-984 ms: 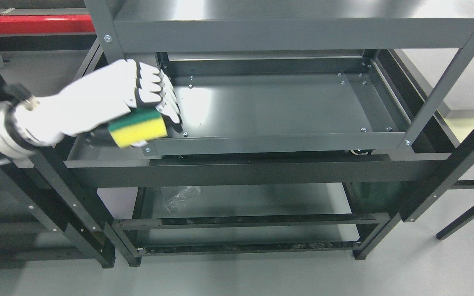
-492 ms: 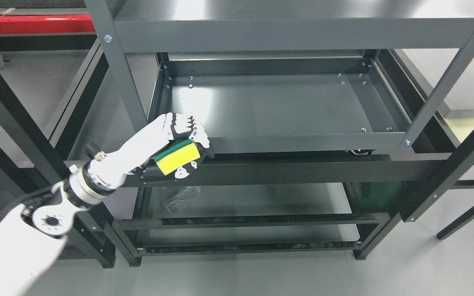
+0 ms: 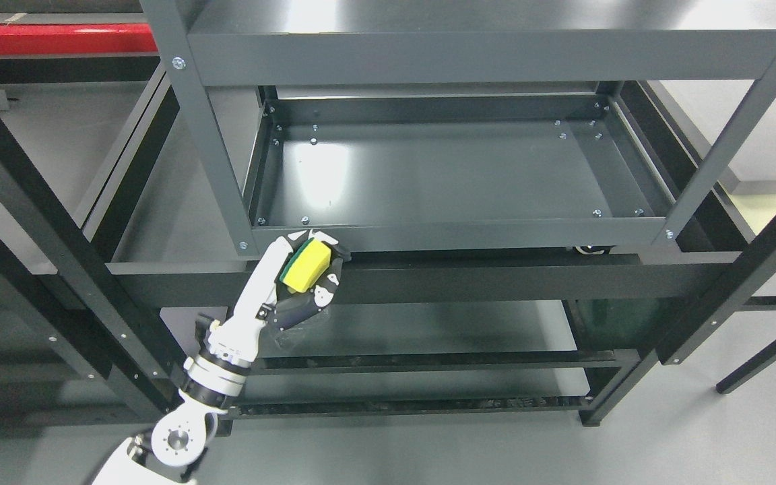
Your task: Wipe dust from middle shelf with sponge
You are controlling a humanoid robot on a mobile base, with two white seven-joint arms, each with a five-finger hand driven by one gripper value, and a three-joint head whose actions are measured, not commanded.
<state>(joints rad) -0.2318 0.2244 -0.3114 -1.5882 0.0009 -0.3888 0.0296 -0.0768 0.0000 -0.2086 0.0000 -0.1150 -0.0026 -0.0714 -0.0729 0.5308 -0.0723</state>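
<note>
My left hand (image 3: 310,266) is shut on a yellow and green sponge (image 3: 306,265). It holds the sponge just in front of the front rim of the dark grey middle shelf (image 3: 442,175), near the shelf's front left corner, against a black crossbar. The sponge's yellow side faces up. The shelf tray lies bare, with a light glare at its left. My white left arm (image 3: 226,350) rises from the bottom edge left of the middle. My right hand does not show.
A top shelf (image 3: 482,40) overhangs the rack from above. Grey uprights (image 3: 206,141) stand at the rack's left and right (image 3: 725,141). Black frame bars (image 3: 38,222) flank the left side. A crumpled clear plastic piece (image 3: 294,333) lies on the lower shelf.
My left hand with the sponge has moved from the shelf's left side, down and out over the front rim, to below the front left corner. The arm now comes up from the bottom.
</note>
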